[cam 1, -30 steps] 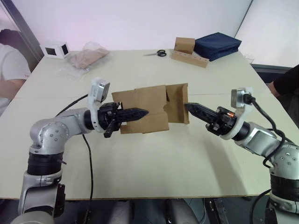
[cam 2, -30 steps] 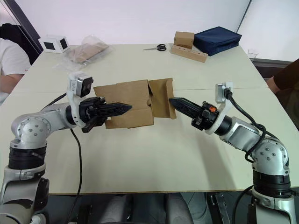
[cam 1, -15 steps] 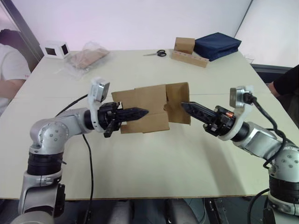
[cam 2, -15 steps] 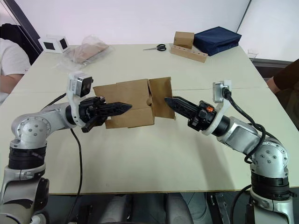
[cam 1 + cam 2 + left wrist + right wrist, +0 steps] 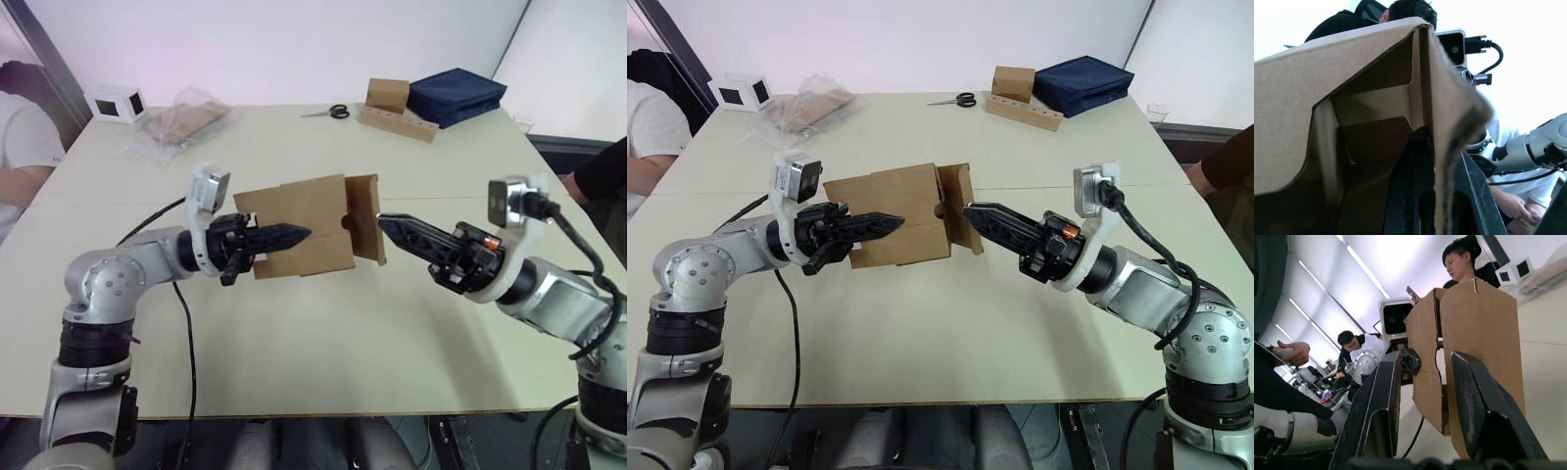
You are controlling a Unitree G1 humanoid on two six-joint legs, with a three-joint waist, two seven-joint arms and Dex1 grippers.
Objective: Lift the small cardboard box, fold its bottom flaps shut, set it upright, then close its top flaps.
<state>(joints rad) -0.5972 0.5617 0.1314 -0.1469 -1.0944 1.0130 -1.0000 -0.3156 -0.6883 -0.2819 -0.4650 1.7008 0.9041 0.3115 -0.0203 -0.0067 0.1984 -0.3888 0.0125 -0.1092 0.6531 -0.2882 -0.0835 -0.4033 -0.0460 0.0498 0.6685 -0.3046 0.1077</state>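
While the left gripper (image 5: 284, 236) pinches the small cardboard box (image 5: 304, 230) wall aloft, right gripper (image 5: 392, 226) fingers gape beside its flap.

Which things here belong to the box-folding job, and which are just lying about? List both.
In use:
- small cardboard box, clamped by the left end effector
- right end effector, open, at the box's side flap

Lying about:
- scissors
- navy fabric case
- white cube
- plastic bag
- brown box on cardboard strip

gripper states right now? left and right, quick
Left gripper: shut on a wall of the small cardboard box, held off the table.
Right gripper: open, empty, fingers by the box's end flap.
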